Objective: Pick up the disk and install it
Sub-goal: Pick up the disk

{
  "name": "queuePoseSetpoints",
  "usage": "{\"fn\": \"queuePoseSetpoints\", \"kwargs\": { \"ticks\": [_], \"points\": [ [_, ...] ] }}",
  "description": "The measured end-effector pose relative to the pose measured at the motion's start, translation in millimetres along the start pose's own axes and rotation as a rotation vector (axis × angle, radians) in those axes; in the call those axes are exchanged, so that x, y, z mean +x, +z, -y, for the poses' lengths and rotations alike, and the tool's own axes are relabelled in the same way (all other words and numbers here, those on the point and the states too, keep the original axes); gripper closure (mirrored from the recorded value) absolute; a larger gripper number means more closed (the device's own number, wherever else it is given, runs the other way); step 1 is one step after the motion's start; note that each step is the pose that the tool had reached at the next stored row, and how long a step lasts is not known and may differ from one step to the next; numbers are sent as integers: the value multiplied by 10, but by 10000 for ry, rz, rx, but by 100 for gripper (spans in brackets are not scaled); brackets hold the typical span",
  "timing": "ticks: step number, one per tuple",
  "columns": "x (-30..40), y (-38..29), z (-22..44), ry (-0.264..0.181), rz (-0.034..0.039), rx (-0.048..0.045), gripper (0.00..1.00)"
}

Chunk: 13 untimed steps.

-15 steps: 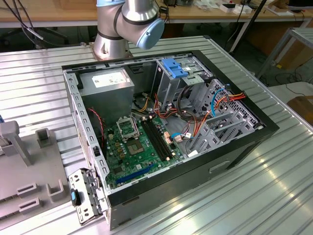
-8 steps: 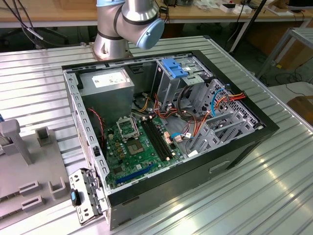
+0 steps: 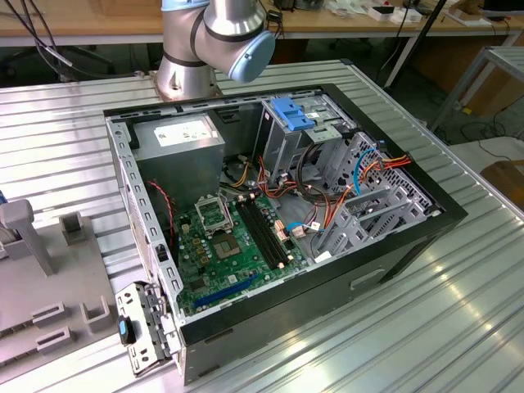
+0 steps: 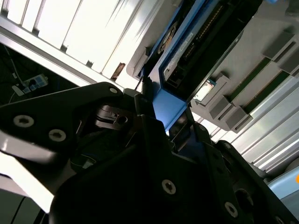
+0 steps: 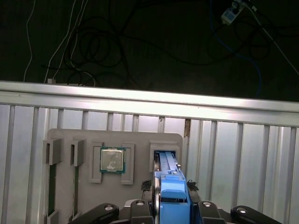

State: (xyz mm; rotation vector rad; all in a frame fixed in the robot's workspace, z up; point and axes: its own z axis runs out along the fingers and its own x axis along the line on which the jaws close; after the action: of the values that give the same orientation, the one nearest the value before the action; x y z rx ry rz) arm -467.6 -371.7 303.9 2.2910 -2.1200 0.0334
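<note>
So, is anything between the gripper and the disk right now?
Nothing visible. In the first wrist view the gripper sits directly at the disk, which stands on edge in a slot of the grey holder tray.

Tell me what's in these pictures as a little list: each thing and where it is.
disk: standing on edge in its blue carrier, in a slot of the grey holder tray
gripper: at the disk, astride its carrier
processor chip: flat in the same tray, beside the disk's slot
computer case: open, on the ribbed metal table
motherboard: showing inside the case
disk installed: not yet
</note>
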Motion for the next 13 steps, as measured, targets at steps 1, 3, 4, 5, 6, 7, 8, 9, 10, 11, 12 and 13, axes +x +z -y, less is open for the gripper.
{"fn": "queuePoseSetpoints", "kwargs": {
  "ticks": [1,3,4,5,6,7,8,9,10,11,12,13],
  "points": [
    [0,0,0,0,0,-1,62],
    [0,2,0,0,1,3,61],
    [0,2,0,0,2,3,61],
    [0,1,0,0,1,2,55],
    [0,2,0,0,1,2,55],
    [0,1,1,1,0,0,55],
    [0,1,10,1,0,0,55],
    [1,2,21,0,1,1,55],
    [2,4,34,2,1,2,55],
    [2,4,34,3,0,2,55],
    [2,4,34,2,0,1,55],
    [3,3,34,2,-1,0,56]
  ]
}}
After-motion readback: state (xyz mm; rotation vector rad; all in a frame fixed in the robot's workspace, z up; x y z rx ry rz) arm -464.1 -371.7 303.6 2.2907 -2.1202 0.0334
